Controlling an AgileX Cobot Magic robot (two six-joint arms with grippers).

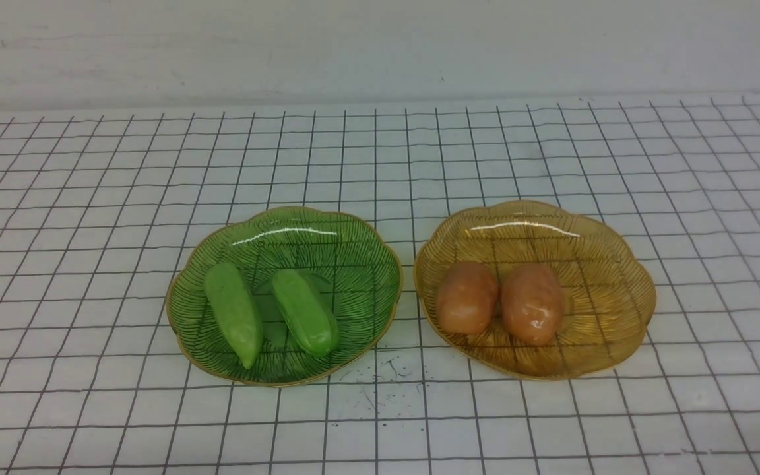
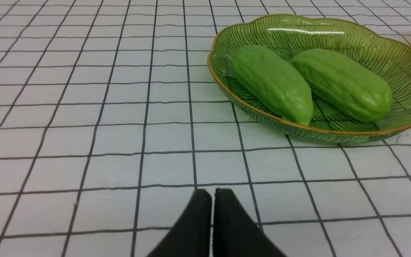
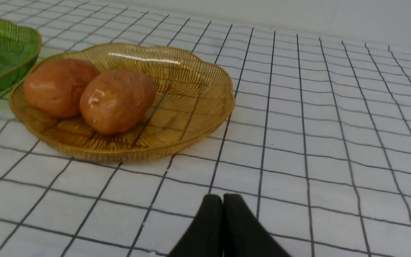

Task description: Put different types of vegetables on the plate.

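Observation:
Two light green cucumber-like vegetables (image 1: 233,313) (image 1: 305,311) lie side by side in a green ribbed plate (image 1: 347,231) left of centre. Two orange-brown potato-like vegetables (image 1: 466,296) (image 1: 532,303) lie together in an amber ribbed plate (image 1: 611,264) to its right. In the left wrist view my left gripper (image 2: 212,192) is shut and empty over bare cloth, short of the green plate (image 2: 398,60) and its two green pieces (image 2: 271,82) (image 2: 341,84). In the right wrist view my right gripper (image 3: 223,198) is shut and empty, short of the amber plate (image 3: 198,82) with its potatoes (image 3: 59,87) (image 3: 117,100).
A white cloth with a black grid (image 1: 90,198) covers the table up to a pale wall (image 1: 380,46) at the back. The two plates stand a narrow gap apart. Neither arm shows in the front view. Small dark marks (image 1: 386,376) dot the cloth between the plates.

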